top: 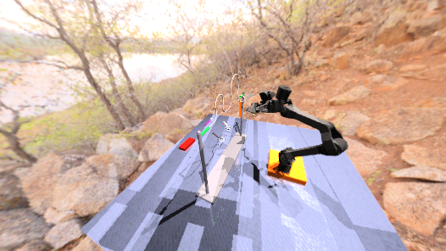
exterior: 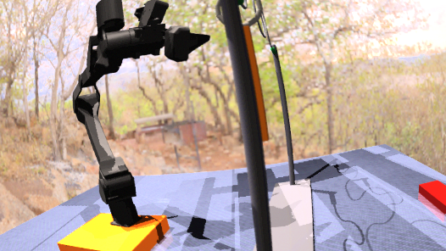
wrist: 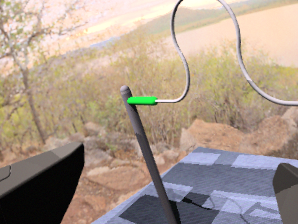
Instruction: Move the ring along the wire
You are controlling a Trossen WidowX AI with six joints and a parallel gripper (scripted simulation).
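Note:
The ring (top: 241, 98) (exterior: 257, 18) hangs around the green part of the wire beside the post (top: 242, 125) (exterior: 250, 127) farther in the top view. Its orange handle (top: 241, 108) (exterior: 257, 86) points down. My gripper (top: 250, 108) (exterior: 208, 38) (wrist: 184, 166) is open and empty, apart from the handle, on the robot's side of it. The grey wire (top: 231, 91) (wrist: 187, 75) bends up and down to the other green part (top: 205, 131) (exterior: 273, 49) (wrist: 142, 101) at the other post (top: 203, 165) (exterior: 285, 114) (wrist: 145, 145). The ring is outside the wrist view.
A pale base board (top: 220, 174) (exterior: 292, 208) carries both posts. The arm stands on a yellow-orange block (top: 300, 170) (exterior: 93, 237). A red block (top: 186, 144) (exterior: 437, 192) and a purple piece (top: 208, 122) lie beyond the wire.

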